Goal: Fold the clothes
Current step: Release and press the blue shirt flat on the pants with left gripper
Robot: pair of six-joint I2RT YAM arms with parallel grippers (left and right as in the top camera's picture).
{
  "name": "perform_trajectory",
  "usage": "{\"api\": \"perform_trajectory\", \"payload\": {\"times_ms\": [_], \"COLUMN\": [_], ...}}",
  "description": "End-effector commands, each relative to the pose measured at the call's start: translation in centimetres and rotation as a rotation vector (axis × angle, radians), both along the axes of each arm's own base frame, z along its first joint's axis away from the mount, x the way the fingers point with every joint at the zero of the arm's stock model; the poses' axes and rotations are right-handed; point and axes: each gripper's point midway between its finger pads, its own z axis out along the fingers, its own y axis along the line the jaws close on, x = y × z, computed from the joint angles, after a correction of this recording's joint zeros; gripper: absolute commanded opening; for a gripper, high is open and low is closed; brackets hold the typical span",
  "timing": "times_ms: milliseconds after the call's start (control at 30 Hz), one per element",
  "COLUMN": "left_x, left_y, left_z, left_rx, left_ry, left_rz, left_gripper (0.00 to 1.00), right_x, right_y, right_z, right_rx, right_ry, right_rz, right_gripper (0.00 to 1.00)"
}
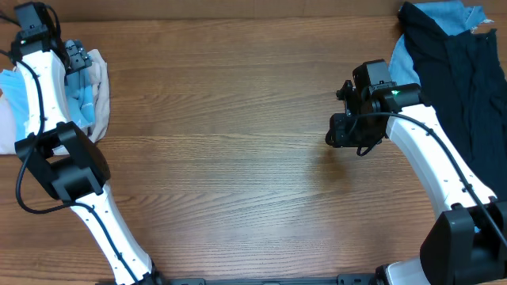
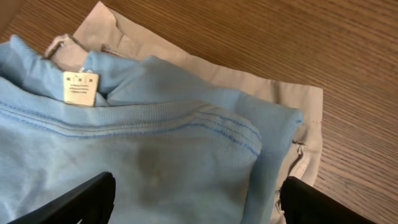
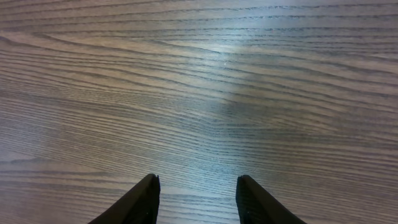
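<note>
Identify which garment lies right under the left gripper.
The light-blue T-shirt, white label at its neck, below the left gripper. The beige garment lies beneath it; the dark garments are across the table.

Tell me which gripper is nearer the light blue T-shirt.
Left. The left gripper is right above the light blue T-shirt, jaws open over its fabric. The right gripper is far across the wooden table, over bare wood near the dark garments.

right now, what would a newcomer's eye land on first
The sky-blue T-shirt bunched on a beige garment at the left edge of the table, the open left gripper over it. A dark garment pile fills the far right corner, while the part-open right gripper hangs over bare wood.
</note>
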Motion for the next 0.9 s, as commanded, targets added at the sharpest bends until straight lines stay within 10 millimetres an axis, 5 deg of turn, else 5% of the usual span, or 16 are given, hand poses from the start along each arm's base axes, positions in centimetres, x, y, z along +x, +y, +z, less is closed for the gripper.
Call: {"api": "perform_trajectory", "payload": {"times_ms": [0,167,333,400,867], "left_x": [0.2,0.7,1.0,1.1,4.7], "left_y": [0.7,0.4,0.3,0.1,-5.3], "left_z": [-1.8,-2.0,-1.9,-1.9,1.7], "left_rx": [-0.002,-0.019,-0.015,-0.022,-0.257], "left_ry": [0.014,-0.003,-0.012,-0.015,-0.200], "left_rz": [0.026,0.013,0.009,0.002,-0.206], "left_gripper": [0.86,0.68,0.22,0.15,0.11], "right_x": [0.4,0.4,0.4,0.4,0.5], "right_y": [-0.1,-0.1,-0.1,-0.1,-0.1], "right_z": [1.3,1.3,1.3,1.3,1.3], "right_rx": [0.004,0.004,0.004,0.004,0.005], "right_ry": [-0.044,-0.044,-0.044,-0.043,-0.049], "right_rz": [0.002,0.001,-0.001,-0.001,-0.001], "right_gripper": [0.44,0.44,0.44,0.44,0.44]}}
